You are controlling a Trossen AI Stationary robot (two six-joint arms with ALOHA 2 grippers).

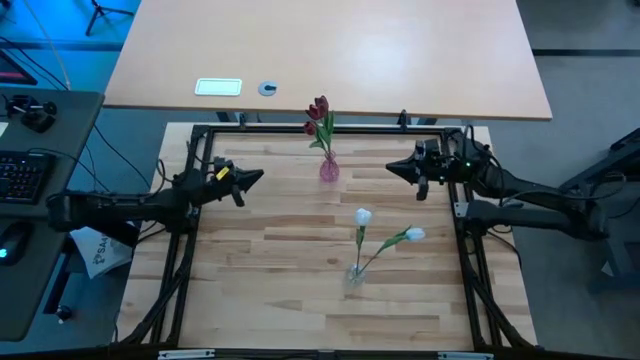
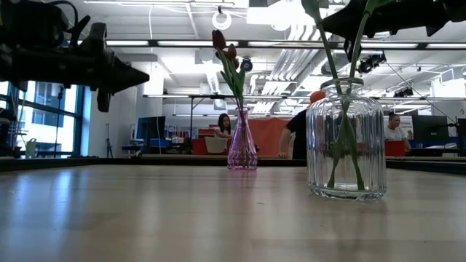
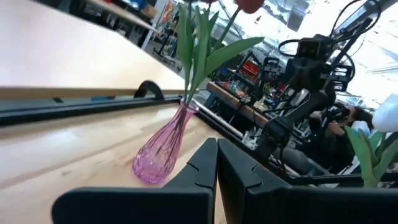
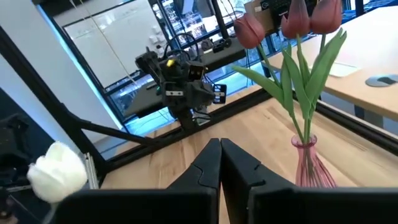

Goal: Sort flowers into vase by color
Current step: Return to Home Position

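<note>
A pink glass vase stands at the table's far middle with dark red tulips stuck in it by their stems; it also shows in the low view, the left wrist view and the right wrist view. A clear ribbed glass vase stands nearer the front with two white tulips in it. My left gripper is shut and empty, left of the pink vase. My right gripper is shut and empty, right of it.
A black metal frame runs round the wooden table top. A second, lighter table lies beyond the far edge. People sit in the room behind. Bare wood lies at the table's front left.
</note>
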